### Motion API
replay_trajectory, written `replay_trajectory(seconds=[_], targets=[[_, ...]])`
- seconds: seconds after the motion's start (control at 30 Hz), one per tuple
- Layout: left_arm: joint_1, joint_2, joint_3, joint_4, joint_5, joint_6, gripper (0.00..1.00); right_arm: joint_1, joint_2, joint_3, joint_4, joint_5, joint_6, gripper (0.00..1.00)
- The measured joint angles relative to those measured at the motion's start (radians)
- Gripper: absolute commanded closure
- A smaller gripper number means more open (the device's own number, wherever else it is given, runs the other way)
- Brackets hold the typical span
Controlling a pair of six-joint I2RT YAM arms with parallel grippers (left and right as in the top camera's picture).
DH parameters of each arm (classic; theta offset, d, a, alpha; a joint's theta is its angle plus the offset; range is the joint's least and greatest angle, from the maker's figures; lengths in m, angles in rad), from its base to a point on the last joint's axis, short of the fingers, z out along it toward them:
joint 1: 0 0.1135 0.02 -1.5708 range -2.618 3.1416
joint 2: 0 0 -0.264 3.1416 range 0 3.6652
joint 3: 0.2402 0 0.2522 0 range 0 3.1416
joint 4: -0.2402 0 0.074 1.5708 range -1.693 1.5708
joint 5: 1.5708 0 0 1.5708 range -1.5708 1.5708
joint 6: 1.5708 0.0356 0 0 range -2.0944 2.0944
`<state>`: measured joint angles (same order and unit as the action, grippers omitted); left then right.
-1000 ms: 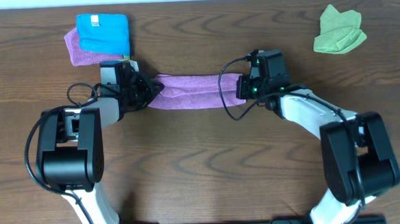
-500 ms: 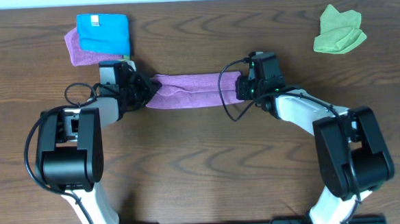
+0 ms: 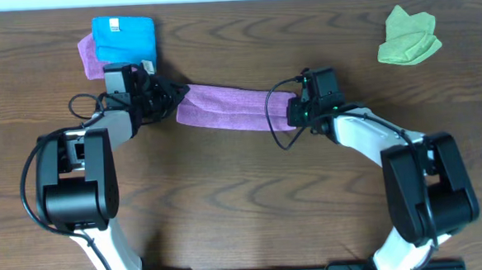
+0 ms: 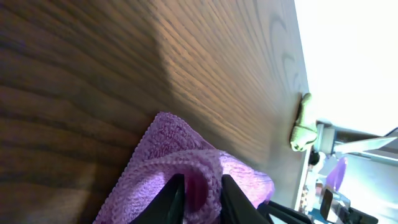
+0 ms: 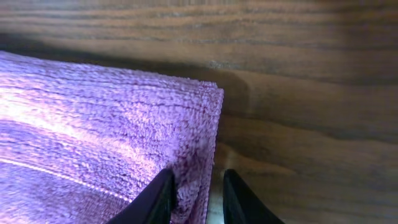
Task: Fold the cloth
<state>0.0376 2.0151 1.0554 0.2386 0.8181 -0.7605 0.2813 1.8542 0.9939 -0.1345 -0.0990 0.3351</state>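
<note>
The purple cloth is stretched as a long folded strip between my two grippers in the overhead view. My left gripper is part open at its left end, where a bunched fold of cloth sits between the black fingers. My right gripper is part open at the right end. In the right wrist view the cloth's corner edge lies between the fingertips, loose by the left finger with a gap to the right finger.
A blue folded cloth lies on another purple cloth at the back left. A crumpled green cloth lies at the back right and shows small in the left wrist view. The rest is wooden tabletop.
My left gripper has moved back and to the left with its end of the cloth. The strip now slants and is pulled longer. The right gripper shifted slightly.
</note>
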Motion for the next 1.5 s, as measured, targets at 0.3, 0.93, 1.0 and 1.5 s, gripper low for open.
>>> replay_trajectory(seconds=[0.3,0.93,1.0,1.5], targets=[[0.019,0.000,0.029,-0.005,0.050,-0.003,0.78,0.000,-0.046,0.000,-0.043,0.002,0.014,0.76],[0.024,0.000,0.035,-0.073,-0.026,0.024,0.80,0.000,-0.046,0.000,-0.048,-0.017,0.041,0.82],[0.024,0.000,0.037,-0.073,-0.014,0.024,0.80,0.000,-0.046,0.000,-0.048,-0.018,0.044,0.82],[0.000,0.000,0.040,-0.101,-0.034,0.024,0.71,0.000,-0.046,0.000,-0.048,-0.021,0.052,0.85]])
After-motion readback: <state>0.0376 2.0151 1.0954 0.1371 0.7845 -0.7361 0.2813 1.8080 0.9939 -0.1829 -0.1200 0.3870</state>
